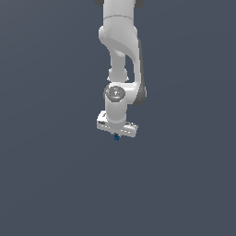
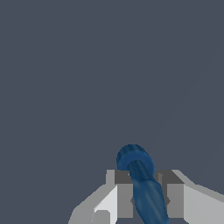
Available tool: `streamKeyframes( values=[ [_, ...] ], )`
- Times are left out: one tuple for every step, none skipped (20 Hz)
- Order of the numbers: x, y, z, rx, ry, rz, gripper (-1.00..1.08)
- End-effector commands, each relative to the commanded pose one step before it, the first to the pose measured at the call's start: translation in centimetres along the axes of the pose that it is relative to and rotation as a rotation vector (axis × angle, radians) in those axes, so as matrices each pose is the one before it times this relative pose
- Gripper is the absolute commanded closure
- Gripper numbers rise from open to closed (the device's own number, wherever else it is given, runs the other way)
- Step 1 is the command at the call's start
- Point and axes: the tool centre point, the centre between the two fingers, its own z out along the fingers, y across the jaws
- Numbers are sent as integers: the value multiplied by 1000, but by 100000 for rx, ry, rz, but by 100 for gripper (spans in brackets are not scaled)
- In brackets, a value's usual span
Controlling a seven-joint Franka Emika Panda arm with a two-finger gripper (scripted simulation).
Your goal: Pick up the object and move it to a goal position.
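Note:
The object [image 2: 144,188] is a small blue, elongated item with a rounded ribbed end, and it lies between my two grey fingers [image 2: 124,192] in the wrist view. My gripper [image 2: 145,194] is shut on it, one finger on each side. In the exterior view the object [image 1: 116,137] shows only as a tiny blue speck just under the white gripper [image 1: 116,133], which hangs from the white arm [image 1: 119,69] near the middle of the picture. Most of the object is hidden by the gripper body there. No goal marker shows in either view.
A plain dark grey-blue surface [image 1: 55,184] fills both views, with no other objects, edges or containers in sight.

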Motion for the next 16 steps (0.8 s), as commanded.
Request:
streamKeyframes(
  values=[
    [29,-9,10,20,70,1,108],
    [0,0,0,0,0,0,108],
    [0,0,0,0,0,0,108],
    [0,0,0,0,0,0,108],
    [0,0,0,0,0,0,108],
    [0,0,0,0,0,0,108],
    [0,0,0,0,0,0,108],
    [0,0,-4,0,0,0,108],
    [7,19,-31,0,0,0,108],
    [22,56,-93,0,0,0,108],
    [36,93,-156,0,0,0,108],
    [51,131,-219,0,0,0,108],
    [66,169,-284,0,0,0,108],
    [82,208,-350,0,0,0,108],
    [98,248,-416,0,0,0,108],
    [114,286,-481,0,0,0,108]
  ],
)
